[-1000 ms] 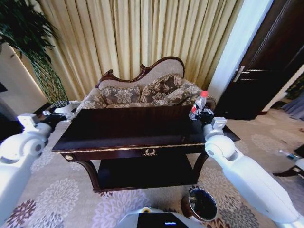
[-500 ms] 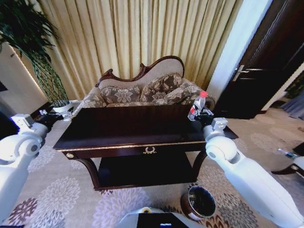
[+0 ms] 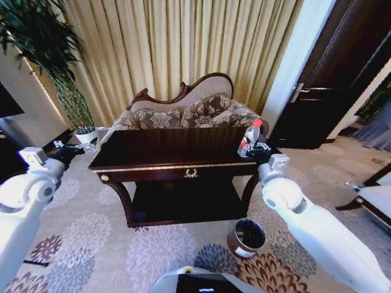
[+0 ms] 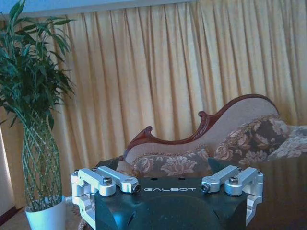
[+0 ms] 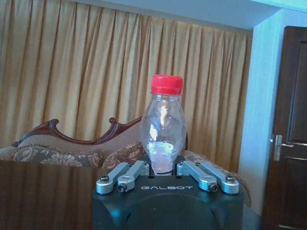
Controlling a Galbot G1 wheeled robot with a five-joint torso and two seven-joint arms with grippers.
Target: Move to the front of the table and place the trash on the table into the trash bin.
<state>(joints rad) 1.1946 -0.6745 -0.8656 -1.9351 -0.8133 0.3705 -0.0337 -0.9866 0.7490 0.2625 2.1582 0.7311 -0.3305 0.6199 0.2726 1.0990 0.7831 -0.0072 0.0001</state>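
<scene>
The dark glossy table (image 3: 159, 151) with a gold emblem on its drawer stands in front of me. My right gripper (image 3: 255, 148) is at the table's right end, shut on the lower part of the trash, a clear plastic bottle (image 3: 247, 138) with a red cap and label. The bottle (image 5: 163, 127) stands upright between the fingers, lifted off the tabletop. The round dark brown trash bin (image 3: 246, 237) sits on the carpet below and in front of the table's right leg. My left gripper (image 3: 82, 147) hovers open just off the table's left end, holding nothing.
A carved sofa (image 3: 189, 113) with patterned cushions stands behind the table, with gold curtains beyond it. At the far left is a tall plant in a white pot (image 3: 85, 135). A dark door (image 3: 330, 91) is at the right. Patterned carpet lies open in front of the table.
The whole picture has shifted, so the camera has moved: the table now looks smaller and farther off, with more carpet in front. The right gripper still holds the bottle.
</scene>
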